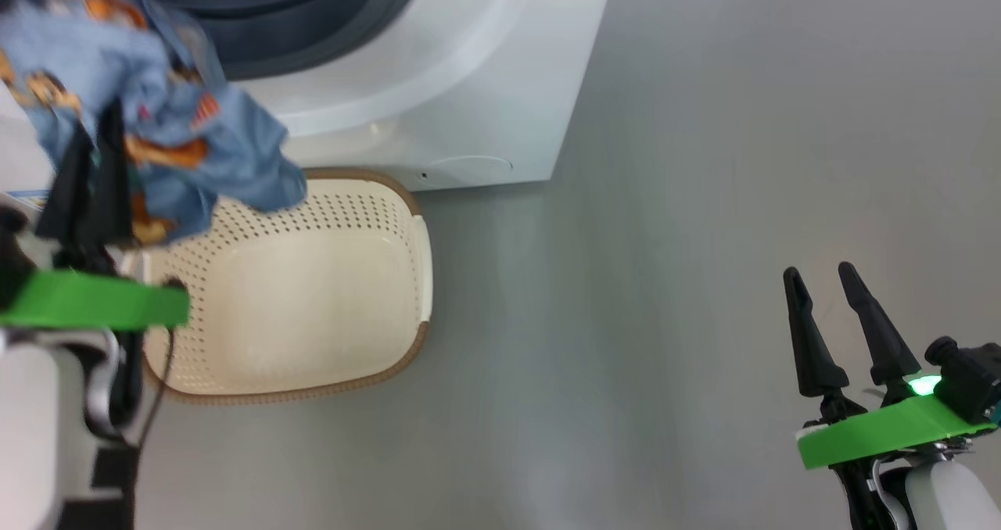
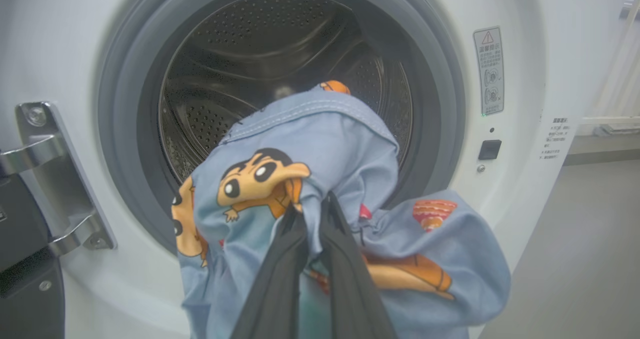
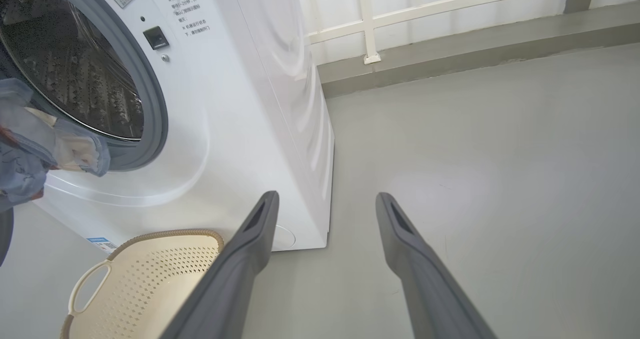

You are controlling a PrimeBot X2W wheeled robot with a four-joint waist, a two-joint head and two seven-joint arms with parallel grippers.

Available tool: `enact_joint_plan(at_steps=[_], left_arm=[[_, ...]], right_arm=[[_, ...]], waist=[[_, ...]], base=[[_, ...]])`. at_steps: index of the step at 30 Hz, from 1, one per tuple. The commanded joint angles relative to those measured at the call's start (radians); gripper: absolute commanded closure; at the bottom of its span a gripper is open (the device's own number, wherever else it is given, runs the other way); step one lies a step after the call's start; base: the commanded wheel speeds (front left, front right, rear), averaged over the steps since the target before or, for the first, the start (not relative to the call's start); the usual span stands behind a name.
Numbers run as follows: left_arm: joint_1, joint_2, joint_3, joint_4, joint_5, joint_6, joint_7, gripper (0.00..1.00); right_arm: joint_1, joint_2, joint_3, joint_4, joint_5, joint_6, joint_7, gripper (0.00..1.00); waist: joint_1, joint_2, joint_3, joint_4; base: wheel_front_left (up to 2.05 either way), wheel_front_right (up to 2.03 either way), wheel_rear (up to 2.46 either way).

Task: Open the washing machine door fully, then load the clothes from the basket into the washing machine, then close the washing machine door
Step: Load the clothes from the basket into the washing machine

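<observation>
Fabric crowds the bottom centre of the left wrist view, where the left claw [image 2: 311,204] is clamped on a fold of the clothes [image 2: 320,144]. The light-blue bundle hangs either side of the fingers, because the pinch takes only one gather. Just behind it, mid-frame, gapes the drum [image 2: 260,54] of the washing machine [image 2: 520,204]. The bundle is held level with the lower lip of the gasket [image 2: 125,144], likely so a short push forward clears it. At the left edge a metal hinge [image 2: 55,179] and a dark slab, probably the washing machine door [image 2: 20,239], sit swung aside, leaving the mouth free.

In the head view, the basket [image 1: 426,280] stands centre-left on the floor, tight against the machine's front to keep lifts short. Its visible bottom looks bare. At lower right, the right claw [image 1: 819,272] waits spread apart and holding nothing, well clear of the loading path.
</observation>
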Motion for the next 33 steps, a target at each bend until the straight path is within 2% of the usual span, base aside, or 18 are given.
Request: enact_joint_plan(at_steps=[1,6,15,24,30,33], left_arm=[[-0.056,0.047,0.03,-0.012,0.008,-0.002,-0.006,1.0],[-0.22,0.076,0.029,0.085,-0.019,-0.002,-0.006,1.0],[-0.479,0.135,0.013,0.398,-0.035,-0.002,-0.006,1.0],[-0.697,0.178,-0.03,0.637,-0.031,-0.002,-0.006,1.0],[-0.796,0.203,-0.047,0.672,0.008,-0.001,-0.006,1.0],[-0.839,0.21,-0.043,0.611,0.042,0.005,-0.006,1.0]], right_arm=[[-0.015,-0.003,0.027,-0.024,0.0,0.002,-0.005,0.0],[-0.051,0.011,0.037,-0.025,0.002,0.002,-0.005,0.0],[-0.105,0.044,0.06,-0.026,0.008,0.002,-0.005,0.0],[-0.145,0.064,0.074,-0.029,0.012,0.002,-0.005,0.0],[-0.161,0.07,0.084,-0.03,0.014,0.002,-0.005,0.0],[-0.169,0.072,0.089,-0.031,0.014,0.002,-0.005,0.0]], waist=[[0.0,0.0,0.041,-0.033],[0.0,0.0,0.09,-0.063],[0.0,0.0,0.171,-0.118],[0.0,0.0,0.237,-0.16],[0.0,0.0,0.259,-0.176],[0.0,0.0,0.271,-0.183]], base=[[0.0,0.0,0.0],[0.0,0.0,0.0],[0.0,0.0,0.0],[0.0,0.0,0.0],[0.0,0.0,0.0],[0.0,0.0,0.0]])
